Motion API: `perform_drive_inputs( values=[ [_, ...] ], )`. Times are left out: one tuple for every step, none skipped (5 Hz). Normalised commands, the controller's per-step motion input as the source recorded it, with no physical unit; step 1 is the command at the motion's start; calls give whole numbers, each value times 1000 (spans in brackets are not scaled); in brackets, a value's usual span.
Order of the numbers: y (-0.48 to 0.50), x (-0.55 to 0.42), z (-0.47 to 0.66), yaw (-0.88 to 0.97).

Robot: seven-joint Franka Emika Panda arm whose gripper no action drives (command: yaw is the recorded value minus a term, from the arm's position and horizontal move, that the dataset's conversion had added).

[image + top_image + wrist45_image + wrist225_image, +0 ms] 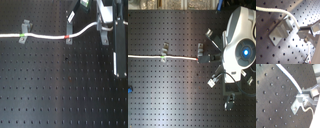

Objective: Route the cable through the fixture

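The white cable point(45, 36) runs from the first exterior view's left edge through two upright clips point(23, 31), point(69, 36). Its green band point(21, 36) sits at the first clip and its red band point(67, 36) at the second. Past the red band the cable rises to my gripper point(103, 22), which is shut on it just above a third clip point(103, 36). In the first wrist view the cable point(278, 10) passes over a grey clip point(281, 32) into my gripper point(302, 32). In the second wrist view the cable point(291, 79) reaches my gripper point(304, 95) by a bracket point(297, 104).
The black perforated board point(55, 90) fills both exterior views. In the second exterior view the small parts around the arm point(240, 47) are its own gripper and camera mounts. A small blue object point(130, 90) lies at the second exterior view's left edge.
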Motion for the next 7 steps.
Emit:
perform_drive_inputs(
  values=[
    [-305,119,-202,-374],
    [-246,149,-366,-520],
    [-90,20,-45,-186],
    [-266,-14,359,0],
    [-160,-208,64,89],
    [-75,-268,6,86],
    [-20,-103,405,0]
  ],
)
